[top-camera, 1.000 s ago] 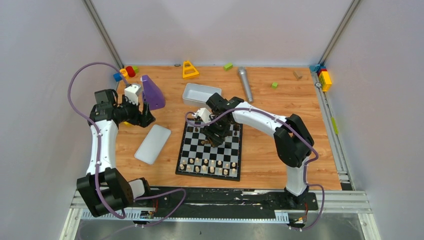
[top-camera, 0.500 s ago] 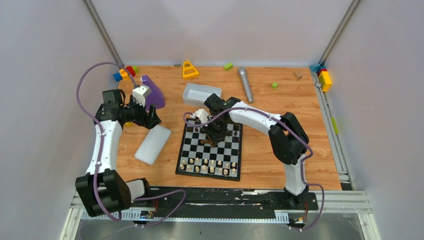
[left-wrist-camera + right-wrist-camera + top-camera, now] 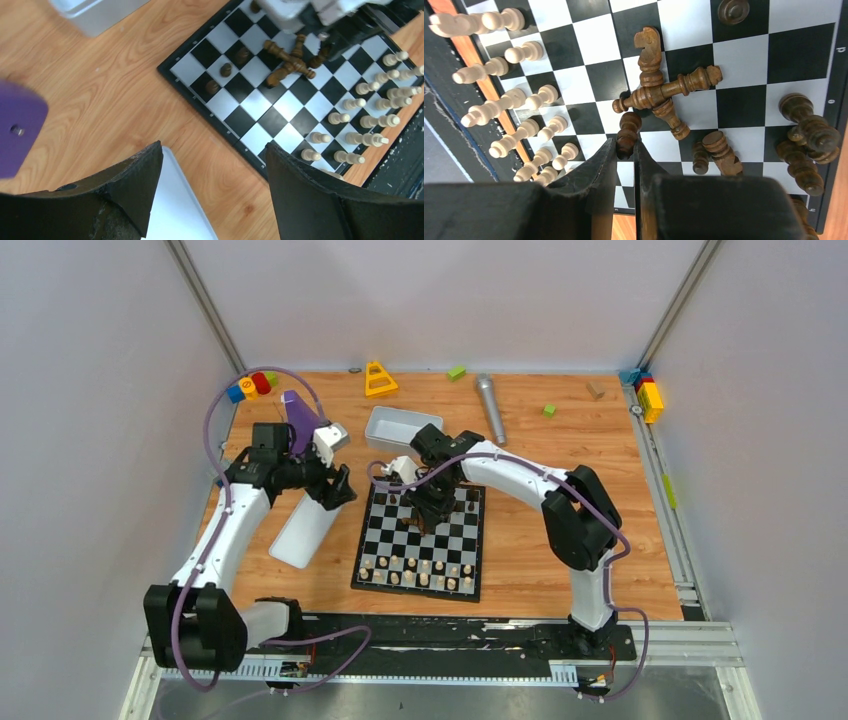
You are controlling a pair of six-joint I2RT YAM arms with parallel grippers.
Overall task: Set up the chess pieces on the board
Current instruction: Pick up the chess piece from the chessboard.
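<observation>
The checkered board lies at the table's middle. Pale pieces stand in two rows along its near edge. Dark brown pieces lie tumbled on its far half, and three stand upright at the far left. My right gripper is shut on a dark brown piece over the board's far half, beside the heap; it also shows in the top view. My left gripper is open and empty, above the wood between the white lid and the board's left edge.
A white lid lies left of the board. A white tray sits behind it. A purple scoop, a yellow triangle, a grey microphone and coloured blocks lie along the back.
My left arm has swung right, from near the purple scoop to beside the board's left edge. My right gripper has stayed over the board's far half.
</observation>
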